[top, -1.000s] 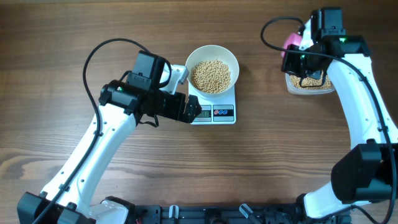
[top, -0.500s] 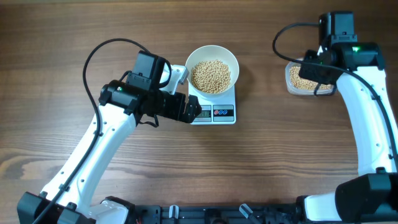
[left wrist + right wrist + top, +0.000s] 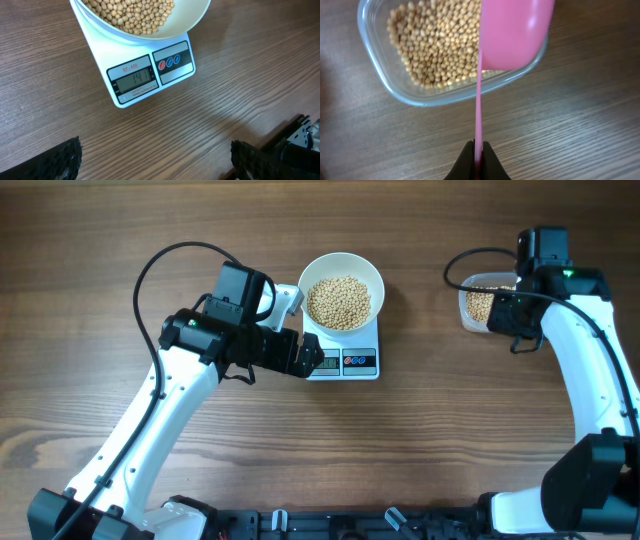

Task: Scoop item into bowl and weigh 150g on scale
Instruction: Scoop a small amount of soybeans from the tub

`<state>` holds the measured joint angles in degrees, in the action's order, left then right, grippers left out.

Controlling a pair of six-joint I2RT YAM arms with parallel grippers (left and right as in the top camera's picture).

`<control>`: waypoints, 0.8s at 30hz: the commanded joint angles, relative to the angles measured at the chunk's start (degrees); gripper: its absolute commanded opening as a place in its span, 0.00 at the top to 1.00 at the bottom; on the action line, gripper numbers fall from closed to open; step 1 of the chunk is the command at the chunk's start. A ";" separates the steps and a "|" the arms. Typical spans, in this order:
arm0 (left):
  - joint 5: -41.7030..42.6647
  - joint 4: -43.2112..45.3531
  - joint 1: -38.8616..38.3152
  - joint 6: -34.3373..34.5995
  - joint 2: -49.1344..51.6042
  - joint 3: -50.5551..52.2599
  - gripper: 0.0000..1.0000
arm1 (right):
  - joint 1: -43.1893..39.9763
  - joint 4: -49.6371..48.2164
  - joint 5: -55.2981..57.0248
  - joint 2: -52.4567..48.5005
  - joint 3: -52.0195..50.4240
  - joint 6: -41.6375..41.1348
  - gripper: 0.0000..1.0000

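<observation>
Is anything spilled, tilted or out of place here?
Nothing stands out. The beans lie only in the bowl and the clear container; none on the table. The bowl sits level on the scale. The right end effector holds the pink scoop at the container.

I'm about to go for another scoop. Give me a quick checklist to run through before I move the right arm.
1. The bowl sits on the scale: ok.
2. Target weight reached: not ok. The display appears to read 141, so it is short of 150.
3. The right gripper is shut on the handle of the pink scoop: ok.
4. The scoop is over the clear container, which has beans left in it: ok.
5. Scoop loaded: cannot tell, since only its underside shows.
6. The left gripper is open, holds nothing and is apart from the bowl: ok.
</observation>
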<state>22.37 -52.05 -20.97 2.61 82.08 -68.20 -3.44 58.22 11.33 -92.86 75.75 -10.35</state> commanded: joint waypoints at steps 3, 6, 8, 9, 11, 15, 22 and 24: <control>0.55 0.15 0.02 -0.87 0.28 -0.28 0.00 | 0.00 -0.66 -2.45 -3.89 -1.20 3.32 0.96; 0.55 0.15 0.02 -0.87 0.28 -0.28 0.00 | 0.00 -0.57 -2.45 -6.27 -1.20 3.34 0.96; 0.55 0.15 0.02 -0.87 0.28 -0.28 0.00 | 0.00 -0.68 -2.45 -6.88 -1.20 3.32 0.96; 0.55 0.15 0.02 -0.87 0.28 -0.28 0.00 | 0.00 -0.92 -2.49 -7.15 -1.20 3.34 0.96; 0.55 0.15 0.02 -0.87 0.28 -0.28 0.00 | -0.02 -1.81 -4.20 -7.72 -1.20 4.09 0.96; 0.52 0.15 0.02 -0.87 0.28 -0.28 0.00 | 0.00 -1.88 -10.16 -9.27 -1.22 4.61 0.95; 0.55 0.15 0.02 -0.90 0.28 -0.28 0.00 | -0.02 -1.70 -16.41 -9.90 -1.18 5.64 0.96; 0.55 0.15 0.02 -0.87 0.28 -0.28 0.00 | -0.02 -1.40 -16.39 -9.90 -1.18 5.25 0.96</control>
<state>22.37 -52.03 -20.97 2.61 82.08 -68.20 -3.49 56.10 -2.31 -101.21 75.02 -5.69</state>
